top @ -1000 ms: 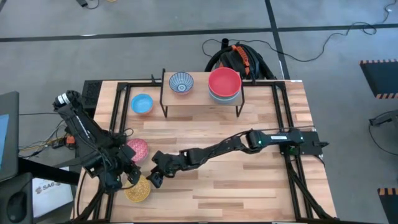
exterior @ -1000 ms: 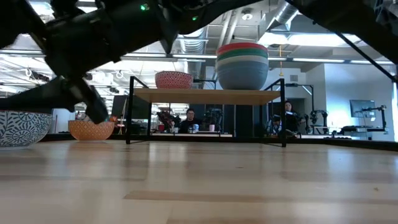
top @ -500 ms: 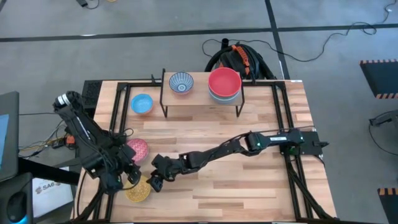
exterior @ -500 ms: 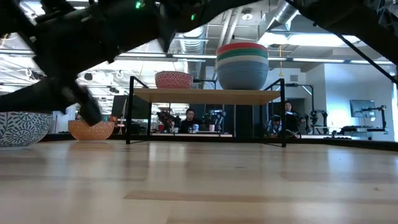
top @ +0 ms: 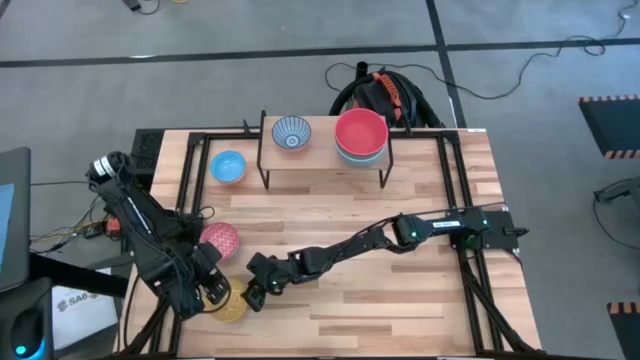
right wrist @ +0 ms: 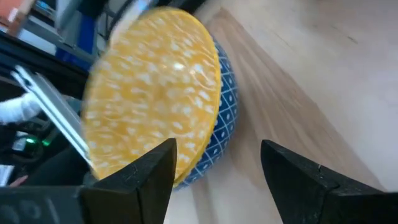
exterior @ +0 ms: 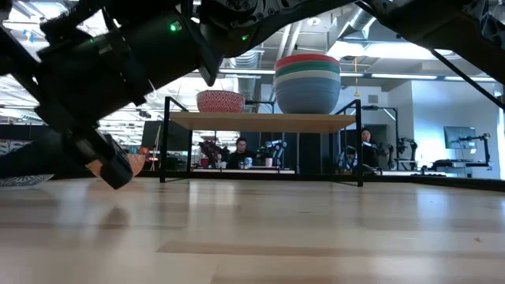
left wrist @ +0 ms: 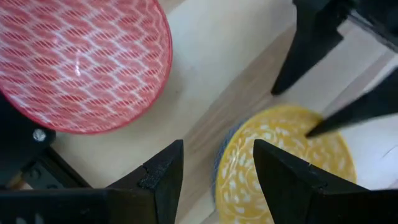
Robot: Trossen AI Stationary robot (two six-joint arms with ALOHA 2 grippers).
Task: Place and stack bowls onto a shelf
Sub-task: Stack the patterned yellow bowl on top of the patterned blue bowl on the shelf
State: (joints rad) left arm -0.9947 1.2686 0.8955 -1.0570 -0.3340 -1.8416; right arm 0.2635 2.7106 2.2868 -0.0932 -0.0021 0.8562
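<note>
1. Yellow bowl (top: 229,303), near-left desk (top: 400,310) corner; left gripper (top: 212,292) over it, jaws apart, empty.
2. Right gripper (top: 251,298) beside the bowl, jaws wide, empty.
3. Pink bowl (top: 220,240) behind.
4. Shelf (top: 320,160), far edge: patterned bowl (top: 291,131), red-topped stack (top: 361,135); blue bowl (top: 228,167) alongside.

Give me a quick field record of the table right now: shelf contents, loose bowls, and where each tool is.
shelf: patterned blue-white bowl on its left part; stack with red bowl on top on its right part
loose bowls: light blue bowl left of the shelf; pink bowl and yellow bowl at the front left
left tool: open, over the yellow bowl's edge, beside the pink bowl
right tool: open, at the yellow bowl, not gripping it
</note>
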